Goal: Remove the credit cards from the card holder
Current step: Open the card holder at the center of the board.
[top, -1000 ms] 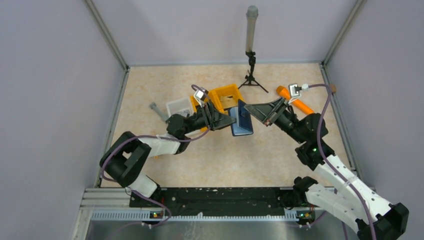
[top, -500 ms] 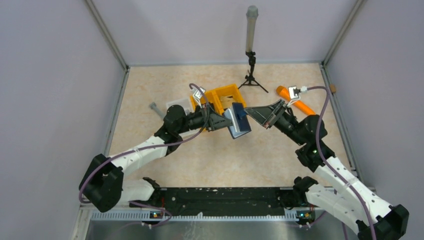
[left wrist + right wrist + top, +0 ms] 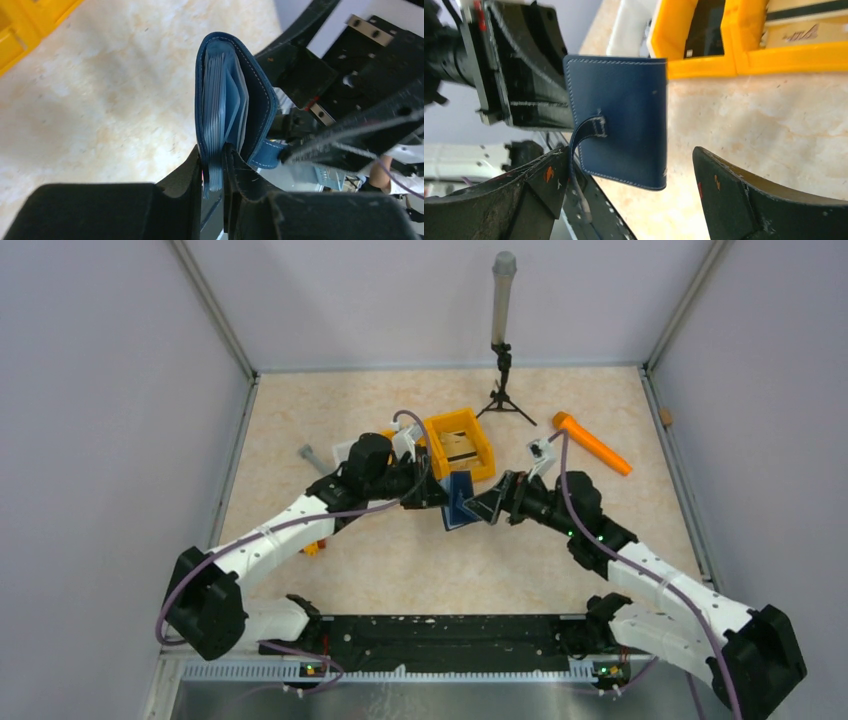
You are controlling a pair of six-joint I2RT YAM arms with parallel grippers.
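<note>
1. Top external view: both my arms meet mid-tabletop (image 3: 400, 570), and the flat dark navy-blue folding leather card holder (image 3: 458, 502) hangs in the air between them, just in front of the yellow two-compartment plastic bin (image 3: 440, 425).
2. Left wrist view: my left claw (image 3: 214, 160) is clamped on the lower edge of the card holder, its fingers pinched together on the pale grey-blue inner leaves. The wallet stands on edge, only a little ajar.
3. Right wrist view: my right claw (image 3: 629, 165) is spread wide, one finger on either side of the navy cover with its strap facing me. Neither finger touches it, as far as I can see.
4. Progress: I can't pick out any credit cards among the leaves, so I judge them tucked inside, and no card sits in either claw.
5. A tan flat piece (image 3: 804, 32) lies in the bin. It may be a card already out, but I cannot tell.
6. What's left: open the wallet wider, pinch a card edge and draw it clear. That's most of the job.
</note>
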